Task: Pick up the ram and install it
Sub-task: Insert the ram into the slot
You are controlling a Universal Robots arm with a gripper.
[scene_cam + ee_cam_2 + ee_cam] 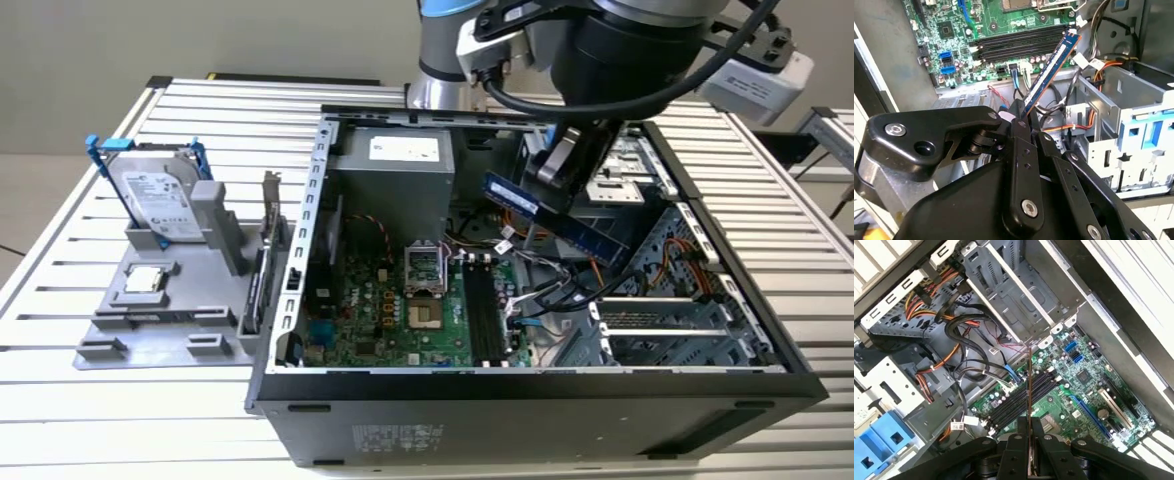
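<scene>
Claw (1021, 121) gripping ram (1051, 65), hard drive (158, 200) on tray (134, 338)

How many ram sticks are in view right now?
1. The ram is gripped in the hand, tilted over the open case. The memory slots look empty; others may be hidden.

Slatted table (67, 230): computer case (534, 410), grey tray (194, 300)
</scene>
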